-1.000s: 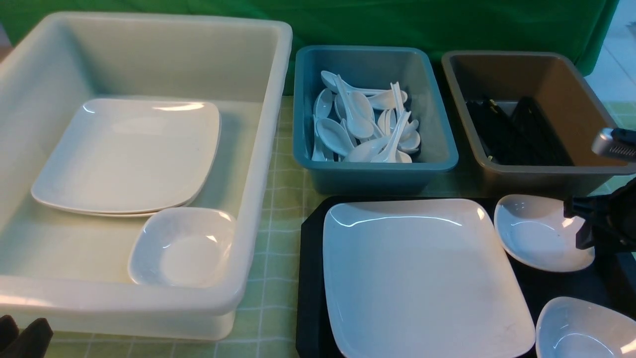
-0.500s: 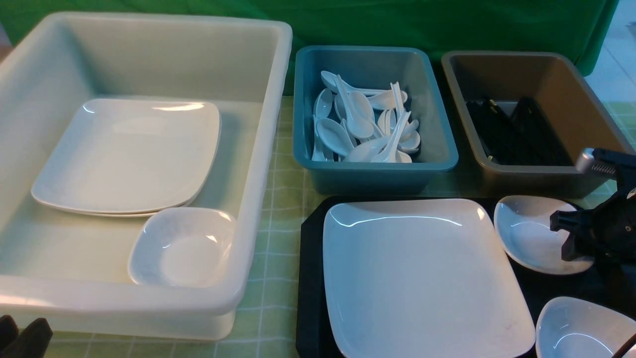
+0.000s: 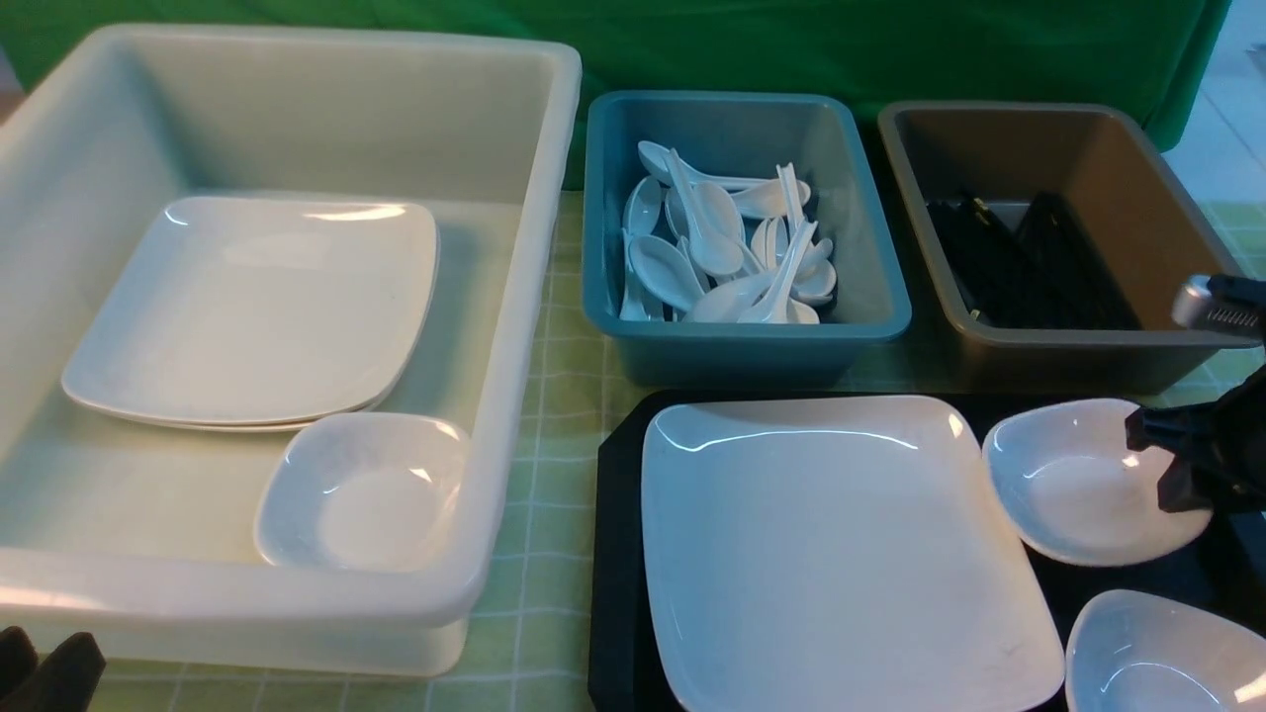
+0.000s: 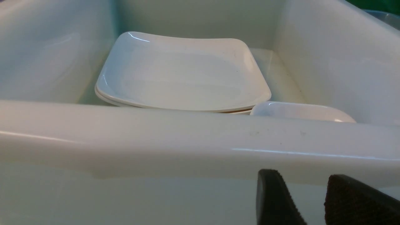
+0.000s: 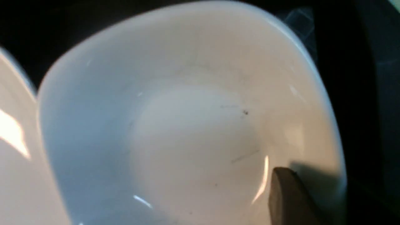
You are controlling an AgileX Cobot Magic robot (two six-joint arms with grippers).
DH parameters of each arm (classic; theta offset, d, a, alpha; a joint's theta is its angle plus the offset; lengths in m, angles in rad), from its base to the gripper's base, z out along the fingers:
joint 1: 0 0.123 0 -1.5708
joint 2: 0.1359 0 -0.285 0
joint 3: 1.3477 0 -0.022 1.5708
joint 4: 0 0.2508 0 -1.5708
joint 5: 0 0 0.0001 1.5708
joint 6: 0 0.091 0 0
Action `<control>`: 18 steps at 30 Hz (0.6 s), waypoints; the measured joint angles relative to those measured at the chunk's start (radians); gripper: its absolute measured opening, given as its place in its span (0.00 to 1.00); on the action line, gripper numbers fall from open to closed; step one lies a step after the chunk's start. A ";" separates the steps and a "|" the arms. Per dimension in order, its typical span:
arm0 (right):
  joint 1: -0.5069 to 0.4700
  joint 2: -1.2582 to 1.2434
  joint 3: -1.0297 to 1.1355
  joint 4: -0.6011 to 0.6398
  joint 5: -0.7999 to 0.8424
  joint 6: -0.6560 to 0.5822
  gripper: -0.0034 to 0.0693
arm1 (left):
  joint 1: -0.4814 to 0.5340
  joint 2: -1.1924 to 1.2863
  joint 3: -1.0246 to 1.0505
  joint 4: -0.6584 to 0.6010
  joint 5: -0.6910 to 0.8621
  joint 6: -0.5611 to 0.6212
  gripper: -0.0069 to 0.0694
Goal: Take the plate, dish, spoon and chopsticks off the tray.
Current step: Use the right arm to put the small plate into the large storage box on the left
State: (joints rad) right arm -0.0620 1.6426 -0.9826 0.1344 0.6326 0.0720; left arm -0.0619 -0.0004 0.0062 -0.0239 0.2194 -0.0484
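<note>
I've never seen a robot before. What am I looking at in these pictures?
This is a robot with two arms, each ending in a two-fingered gripper. One picture looks forward from between the arms; the other two come from cameras on its wrists.

On the black tray lie a large white plate and two small dishes. The white tub holds stacked plates and another dish. The blue bin holds spoons; the brown bin holds black things, perhaps chopsticks.

The left gripper is open and holds nothing. The right gripper has one finger inside the farther dish, by its rim. It seems to be gripping that rim, but the other finger is hard to see.
</note>
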 joint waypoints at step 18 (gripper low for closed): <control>0.036 -0.477 -0.108 0.185 0.147 -0.107 0.09 | 0.000 0.000 0.000 0.000 0.001 0.000 0.39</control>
State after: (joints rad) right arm -0.0264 1.1657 -1.0906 0.3190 0.7794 -0.0346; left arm -0.0619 -0.0004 0.0062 -0.0239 0.2204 -0.0484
